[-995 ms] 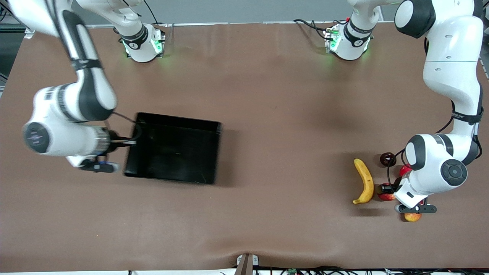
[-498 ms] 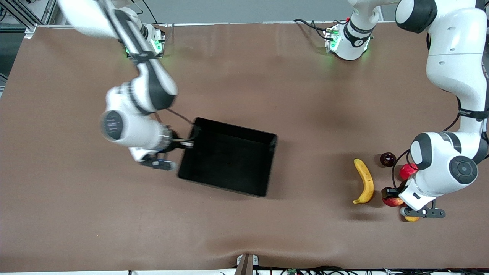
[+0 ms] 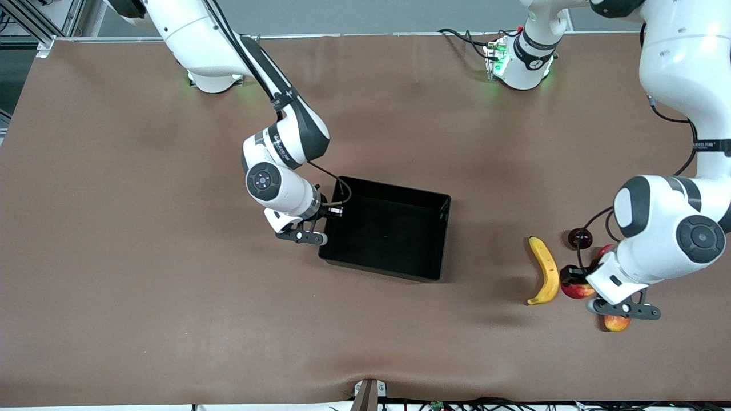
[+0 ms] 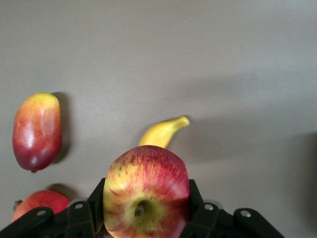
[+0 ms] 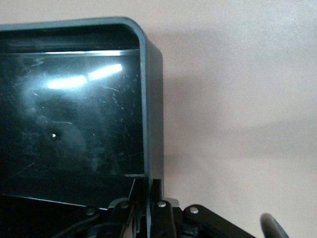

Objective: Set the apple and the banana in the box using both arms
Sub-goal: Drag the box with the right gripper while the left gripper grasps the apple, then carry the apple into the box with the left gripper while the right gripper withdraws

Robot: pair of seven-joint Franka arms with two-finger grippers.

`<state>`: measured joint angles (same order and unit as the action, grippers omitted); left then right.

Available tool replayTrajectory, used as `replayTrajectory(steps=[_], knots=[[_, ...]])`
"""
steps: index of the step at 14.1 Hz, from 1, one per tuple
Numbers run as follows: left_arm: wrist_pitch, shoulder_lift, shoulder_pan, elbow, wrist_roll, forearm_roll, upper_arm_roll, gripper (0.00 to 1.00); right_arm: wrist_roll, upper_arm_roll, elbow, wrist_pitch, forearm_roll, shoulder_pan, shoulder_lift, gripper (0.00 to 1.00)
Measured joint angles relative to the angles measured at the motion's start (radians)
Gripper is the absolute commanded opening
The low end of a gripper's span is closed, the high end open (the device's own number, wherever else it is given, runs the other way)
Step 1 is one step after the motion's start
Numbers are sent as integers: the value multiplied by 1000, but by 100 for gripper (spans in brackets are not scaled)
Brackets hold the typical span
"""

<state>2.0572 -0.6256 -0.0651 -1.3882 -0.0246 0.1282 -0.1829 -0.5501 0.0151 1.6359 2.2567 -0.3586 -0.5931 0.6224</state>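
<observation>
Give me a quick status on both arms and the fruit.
Left gripper shut on the apple, over the fruit pile. Right gripper clamped on the box wall, mid-table. Banana on the table, box empty. Nothing between them.

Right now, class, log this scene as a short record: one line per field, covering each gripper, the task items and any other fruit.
left gripper: shut on the apple, raised over the fruit cluster
right gripper: shut on the box wall
box: holds no fruit
banana: on the table, beside the cluster
other fruit: mango; a red fruit; a dark round fruit
</observation>
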Motion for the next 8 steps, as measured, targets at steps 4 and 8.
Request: replayTrajectory(steps=[4, 8], knots=[[-59, 47, 73, -13, 94, 0, -11, 0, -1, 26, -59, -77, 0, 15, -17, 100], [-59, 58, 162, -23, 185, 0, -16, 0, 3, 84, -154, -376, 72, 85, -112, 100]])
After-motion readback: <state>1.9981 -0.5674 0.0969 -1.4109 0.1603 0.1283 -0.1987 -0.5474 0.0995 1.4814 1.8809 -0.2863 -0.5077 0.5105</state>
